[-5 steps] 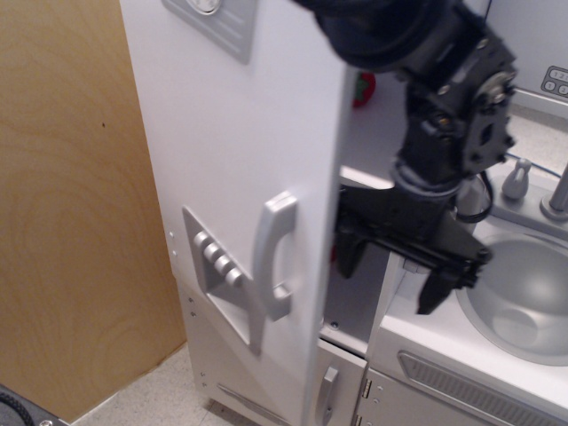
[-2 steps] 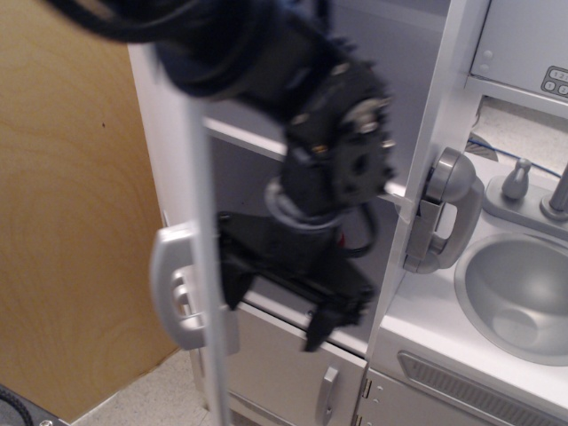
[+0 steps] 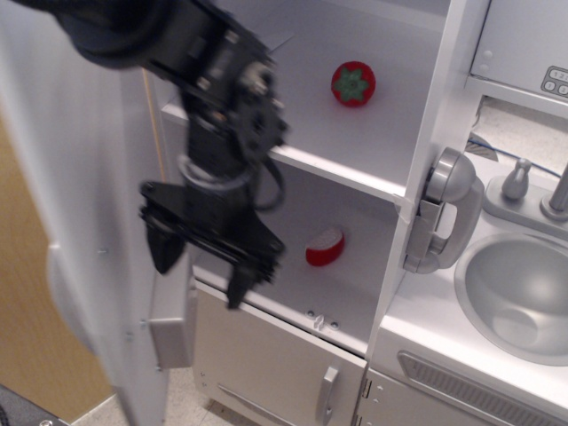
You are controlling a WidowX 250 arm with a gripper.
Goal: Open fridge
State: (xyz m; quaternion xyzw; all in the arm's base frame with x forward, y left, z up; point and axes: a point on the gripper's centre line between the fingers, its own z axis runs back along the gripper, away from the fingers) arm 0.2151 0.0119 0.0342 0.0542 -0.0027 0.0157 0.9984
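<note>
Fridge (image 3: 355,169) at left of frame, its big door (image 3: 80,222) now swung much wider than a moment ago, blurred. Gripper (image 3: 200,266) has shifted left, fingers apart, holding nothing. Newly exposed: tomato (image 3: 353,83) on upper shelf, red slice (image 3: 325,248) below.

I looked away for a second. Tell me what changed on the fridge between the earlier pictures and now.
The fridge door swung further out to the left: a second ago barely ajar, now wide open, its inner face showing. The gripper moved left with it, jaws spread, gripping nothing. The shelves now show a red tomato-like toy above and a red-and-white piece below. The sink, the wall phone and the lower door stayed put.
</note>
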